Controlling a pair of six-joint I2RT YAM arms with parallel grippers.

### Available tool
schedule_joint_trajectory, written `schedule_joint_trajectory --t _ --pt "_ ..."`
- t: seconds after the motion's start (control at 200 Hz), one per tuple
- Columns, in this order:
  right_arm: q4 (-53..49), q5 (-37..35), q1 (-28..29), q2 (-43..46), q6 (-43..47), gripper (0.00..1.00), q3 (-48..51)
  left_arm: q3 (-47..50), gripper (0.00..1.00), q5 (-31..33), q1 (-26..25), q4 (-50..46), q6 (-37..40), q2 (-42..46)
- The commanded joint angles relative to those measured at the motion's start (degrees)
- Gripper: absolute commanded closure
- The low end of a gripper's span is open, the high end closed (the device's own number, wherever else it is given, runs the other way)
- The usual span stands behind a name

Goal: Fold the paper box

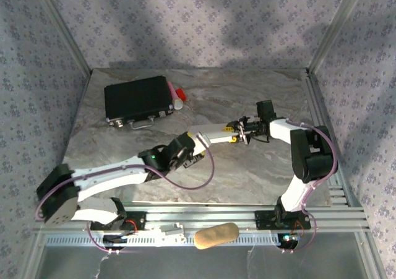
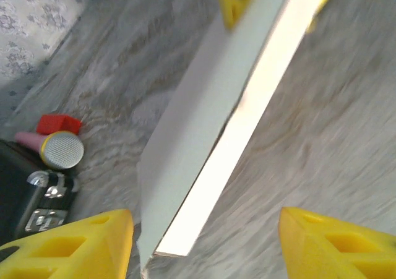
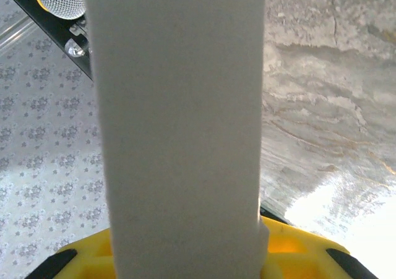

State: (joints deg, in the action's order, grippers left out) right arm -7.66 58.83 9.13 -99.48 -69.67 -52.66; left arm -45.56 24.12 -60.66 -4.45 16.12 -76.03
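From above, the paper box (image 1: 213, 133) appears as a long, narrow white shape in the middle of the marbled desk (image 1: 260, 174), running roughly left to right between the two arms. The right pincer (image 1: 238, 133) meets its right end and the left pincer (image 1: 197, 148) sits at its left end. This view is too small to show how either pincer stands.

The left wrist camera shows more. The left pincer's yellow fingers (image 2: 80, 242) are spread wide. The near end of the box lies between them, just beside the left-hand one and well apart from the other. At the far end of the box, yellow tips of the right pincer sit on either side of it, pinching it. The same view shows one face of the box brightly lit and the other in shade.

The right wrist camera looks straight along one broad white face of the box, which rises from that pincer's yellow finger at the bottom edge.

A black case (image 1: 137, 99) lies at the far left of the desk. Just beside it is a round mesh-headed object (image 2: 62, 149) with a yellow rim, next to a red piece (image 2: 59, 124). A beige lump (image 1: 216, 236) rests on the rails near the arm bases.
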Motion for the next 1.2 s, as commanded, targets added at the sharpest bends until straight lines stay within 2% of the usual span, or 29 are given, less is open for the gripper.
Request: schedule_joint_trajectory --t 0.0,0.215,0.315,0.475,0.68,0.785,0.894,1.004,1.194 --pt "-7.57 1.28 -0.22 1.91 2.9 0.75 -1.73 0.56 0.36 8.6 0.18 5.12 15.74 -3.63" --pt "-8.6 1.72 -0.41 2.65 3.58 0.76 -1.13 -1.34 0.34 6.79 2.05 9.28 19.09 -9.37" --pt "-8.51 1.99 -0.42 2.84 3.55 0.77 -0.73 -1.97 0.37 6.37 2.05 9.98 20.08 -12.7" --pt "-8.63 2.08 -0.75 3.56 3.42 0.77 -0.31 -2.28 0.51 5.84 2.22 11.02 19.87 -14.35" --pt "-8.84 2.42 -0.95 3.77 3.8 0.75 -0.08 -3.63 0.77 4.05 2.3 7.63 18.62 -12.84" --pt "-9.12 2.74 -1.19 3.86 4.5 0.68 -0.29 -4.36 0.81 2.8 2.3 4.53 17.95 -11.95" --pt "-11.93 1.55 -1.98 5.01 8.24 0.5 -1.73 -5.74 0.85 0.75 2.28 -1.26 16.69 -10.28" --pt "-18.06 -1.43 -3.21 8.25 14.96 0.38 -4.91 -8.5 0.85 -1.5 2.31 -10.8 15.04 -8.3" --pt "-22.26 -7.06 -5.99 16.64 21.35 0.34 -7.53 -14.16 0.87 -6.86 3.26 -28.14 12.37 -5.69"
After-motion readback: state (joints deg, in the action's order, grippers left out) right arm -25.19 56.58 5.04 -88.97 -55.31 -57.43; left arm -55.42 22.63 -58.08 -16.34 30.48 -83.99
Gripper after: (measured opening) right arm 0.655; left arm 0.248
